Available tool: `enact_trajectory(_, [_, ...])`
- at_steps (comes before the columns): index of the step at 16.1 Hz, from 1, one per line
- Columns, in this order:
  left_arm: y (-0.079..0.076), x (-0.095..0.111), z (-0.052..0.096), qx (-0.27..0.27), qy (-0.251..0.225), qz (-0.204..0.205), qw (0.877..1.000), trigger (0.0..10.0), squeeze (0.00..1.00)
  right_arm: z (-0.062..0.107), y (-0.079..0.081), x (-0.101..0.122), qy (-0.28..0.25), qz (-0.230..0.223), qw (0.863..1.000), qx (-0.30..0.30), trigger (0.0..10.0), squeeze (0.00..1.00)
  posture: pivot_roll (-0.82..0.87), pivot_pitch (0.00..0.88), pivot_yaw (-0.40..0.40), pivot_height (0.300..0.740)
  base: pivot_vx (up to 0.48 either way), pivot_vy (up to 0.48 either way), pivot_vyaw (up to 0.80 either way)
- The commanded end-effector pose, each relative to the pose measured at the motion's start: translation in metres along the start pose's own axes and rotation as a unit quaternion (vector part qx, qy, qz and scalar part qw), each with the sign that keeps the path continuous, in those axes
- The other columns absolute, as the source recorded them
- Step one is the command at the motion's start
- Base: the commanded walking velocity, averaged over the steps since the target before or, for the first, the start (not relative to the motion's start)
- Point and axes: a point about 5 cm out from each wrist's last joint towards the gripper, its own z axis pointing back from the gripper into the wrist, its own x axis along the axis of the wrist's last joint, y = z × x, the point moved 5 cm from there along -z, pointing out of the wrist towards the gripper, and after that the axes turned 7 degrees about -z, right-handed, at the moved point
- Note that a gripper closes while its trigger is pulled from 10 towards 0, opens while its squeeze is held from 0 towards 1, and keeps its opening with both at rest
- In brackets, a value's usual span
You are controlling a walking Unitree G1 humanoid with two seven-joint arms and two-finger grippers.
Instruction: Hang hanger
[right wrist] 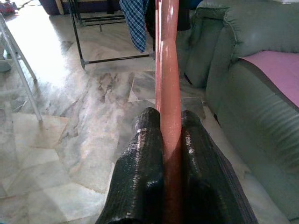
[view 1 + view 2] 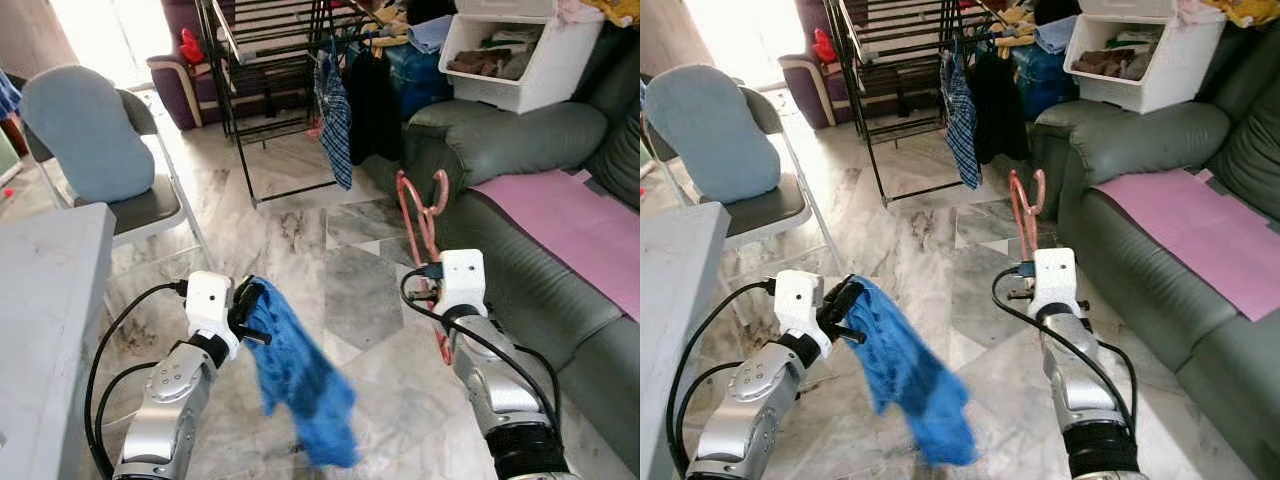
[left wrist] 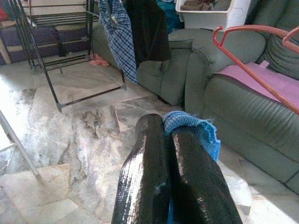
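No writing, label, brand mark, number or sign can be read anywhere in these views.

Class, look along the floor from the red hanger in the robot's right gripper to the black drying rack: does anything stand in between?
Nothing visible does. The right gripper is shut on the red hanger; bare marble floor runs to the drying rack. The sofa lies to the right, the chair to the left.
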Motion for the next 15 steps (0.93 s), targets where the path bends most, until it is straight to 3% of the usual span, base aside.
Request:
enact_trajectory(1, [0.001,0.0115,-0.0006,-0.001,-0.022,-0.009,1.0,10.0,0.0,-0.0013,0.0029,0.0074,-0.009,0.001,1.0,0.005,10.0,0.0,-0.1,0.0,0.074,0.736,0.349,0.0,0.0])
enact_trajectory(10, [-0.0022,0.0097,-0.0001,-0.008,-0.019,-0.004,1.0,10.0,0.0,-0.0008,0.0036,0.0066,-0.007,0.0,1.0,0.007,10.0,0.0,-0.11,0.0,0.074,0.736,0.359,0.0,0.0])
enact_trajectory(15, [-0.0018,0.0053,0.0004,-0.002,-0.009,-0.001,1.0,10.0,0.0,-0.0013,0.0053,0.0062,-0.004,0.0,1.0,0.015,10.0,0.0,-0.11,0.0,0.072,0.736,0.0,0.0,0.0])
